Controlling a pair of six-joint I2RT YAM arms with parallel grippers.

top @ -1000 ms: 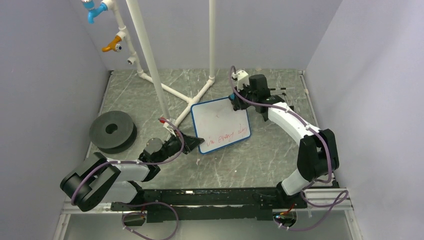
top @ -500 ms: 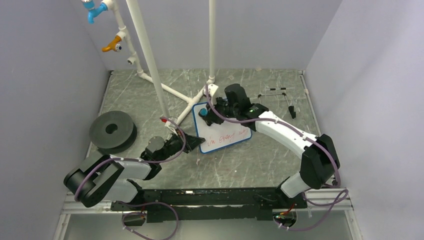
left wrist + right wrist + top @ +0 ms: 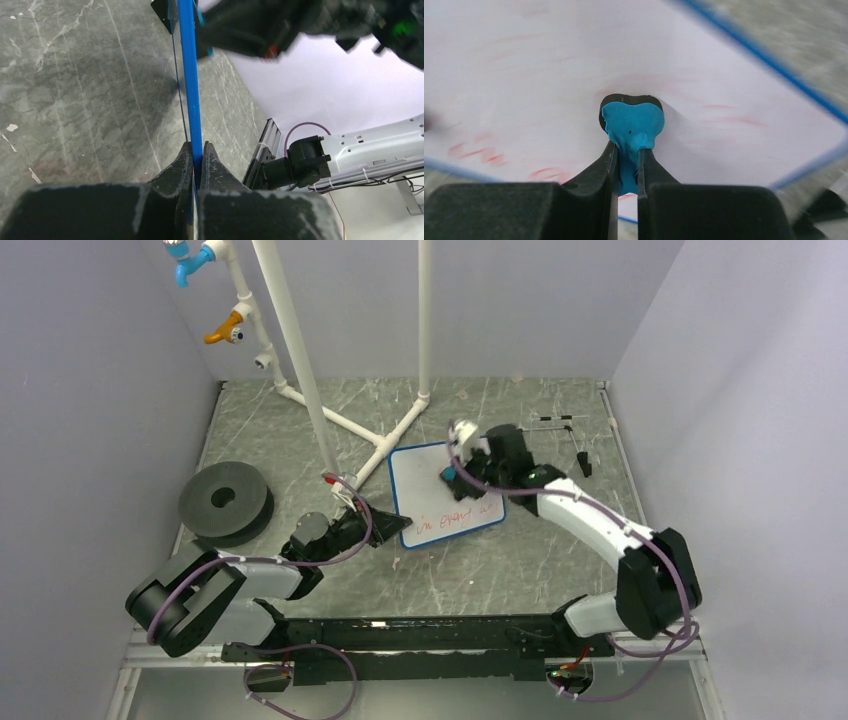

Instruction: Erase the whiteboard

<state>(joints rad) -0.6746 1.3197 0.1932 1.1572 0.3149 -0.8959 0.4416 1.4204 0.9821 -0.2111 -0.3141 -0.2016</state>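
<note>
**A:** Where's the whiteboard (image 3: pixel 445 495)?

**B:** It's being held up above the middle of the table (image 3: pixel 500 560), rotated a bit, with its long edges running roughly 8 to 2 o'clock. The blue rim is showing all round.

**A:** What's the left gripper (image 3: pixel 388 527) doing?

**B:** It's pinching the board's rim at the 8 o'clock corner. In the left wrist view the fingers (image 3: pixel 181 162) are pressing together on the blue edge (image 3: pixel 189 75), which is running straight up between them. The board is lifted off the table at that corner.

**A:** And the right?

**B:** The right gripper (image 3: pixel 455 474) is reaching over the board from 3 o'clock. Its jaws are clamping a blue eraser (image 3: pixel 631 122) with a dark pad underneath. The pad looks to be sitting on the white surface (image 3: pixel 549 75), around 12 o'clock of the board's middle.

**A:** Any ink on it?

**B:** Red writing (image 3: pixel 455 515) is running along the 6 o'clock edge. The right wrist view is showing faint red smears either side of the eraser and some heavier strokes at 8 o'clock, but it's blurred and not legible.

**A:** Anything else on the table?

**B:** A dark foam ring (image 3: pixel 225 502) is sitting at 9 o'clock, well clear of the board. A white pipe frame (image 3: pixel 300 350) is standing at 11 to 12 o'clock, with one foot just beside the board's far edge. A thin black wire stand (image 3: pixel 565 435) is lying at 2 o'clock.
</note>
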